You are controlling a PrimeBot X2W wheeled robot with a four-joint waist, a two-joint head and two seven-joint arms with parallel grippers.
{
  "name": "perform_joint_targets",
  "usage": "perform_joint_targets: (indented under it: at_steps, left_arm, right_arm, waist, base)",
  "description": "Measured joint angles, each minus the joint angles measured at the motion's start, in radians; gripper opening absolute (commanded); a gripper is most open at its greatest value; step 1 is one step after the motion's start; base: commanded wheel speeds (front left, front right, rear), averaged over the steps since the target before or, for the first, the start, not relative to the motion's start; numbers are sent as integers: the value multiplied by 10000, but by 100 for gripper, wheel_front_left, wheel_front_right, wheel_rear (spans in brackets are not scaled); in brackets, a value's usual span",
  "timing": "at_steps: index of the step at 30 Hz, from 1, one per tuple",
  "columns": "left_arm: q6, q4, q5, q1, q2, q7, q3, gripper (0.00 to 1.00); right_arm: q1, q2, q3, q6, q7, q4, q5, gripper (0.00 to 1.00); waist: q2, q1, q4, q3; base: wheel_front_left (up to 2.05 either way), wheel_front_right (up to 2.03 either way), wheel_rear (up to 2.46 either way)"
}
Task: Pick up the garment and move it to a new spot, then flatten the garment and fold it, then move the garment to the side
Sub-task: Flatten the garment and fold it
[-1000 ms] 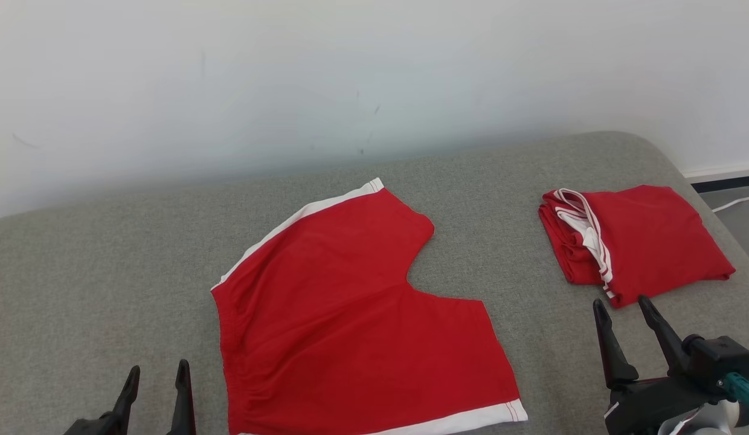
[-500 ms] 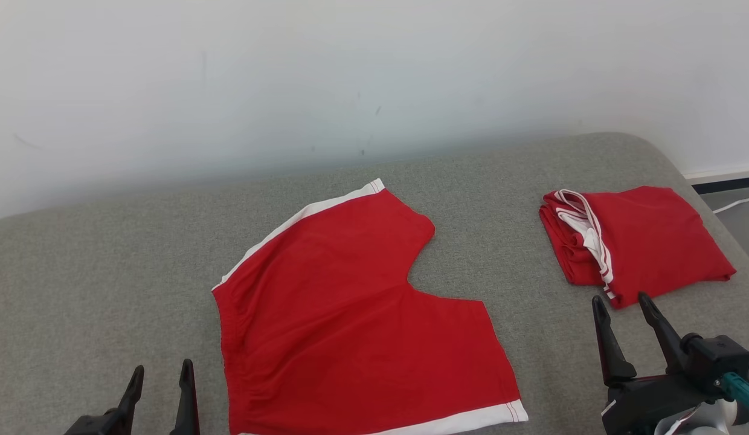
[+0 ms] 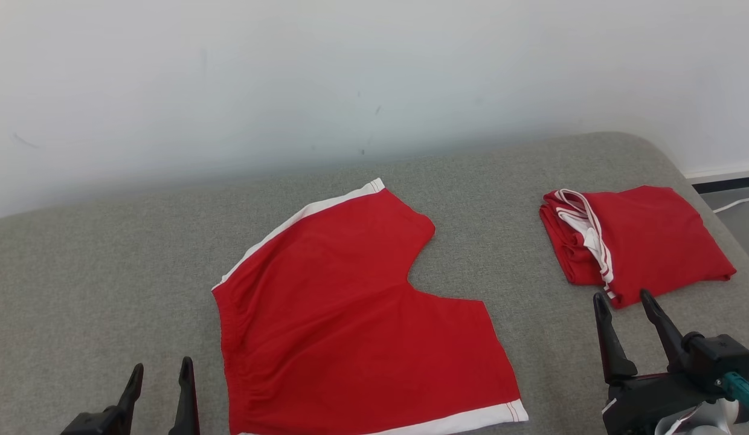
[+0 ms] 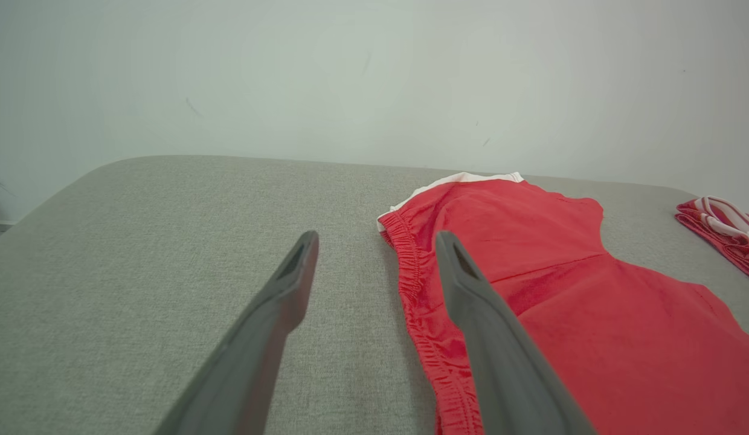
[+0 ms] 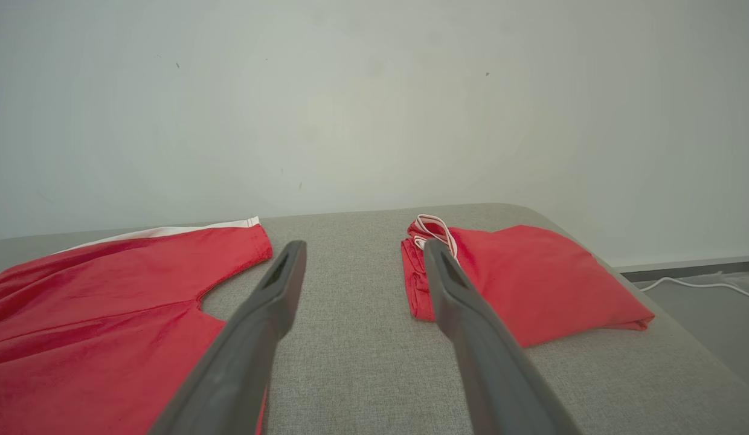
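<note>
No text, label, brand mark, number or sign is legible on the flat red fabric shorts with white hems (image 3: 350, 314), the folded red-and-white fabric stack (image 3: 646, 235), the grey fabric-covered counter (image 3: 109, 272) or the white wall (image 3: 350, 72).

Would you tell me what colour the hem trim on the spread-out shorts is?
White; the hem trim shows best in the head view.

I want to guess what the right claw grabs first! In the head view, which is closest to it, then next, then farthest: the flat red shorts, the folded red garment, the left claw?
From the right claw:
1. Folded red garment, just beyond its tips, on the right.
2. Flat red shorts, spread in the middle.
3. Left claw, far over at the lower left.
</note>
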Motion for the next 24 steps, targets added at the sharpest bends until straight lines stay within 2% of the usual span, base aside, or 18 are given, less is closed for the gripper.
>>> perform_joint_targets:
  at_steps: [24]
  left_arm:
    - [0, -201, 107, 147, -2, 291, 54, 100]
  right_arm:
    - [164, 144, -71, 0, 0, -63, -136, 100]
  waist:
    - [0, 0, 45, 22]
  base:
    - [0, 0, 0]
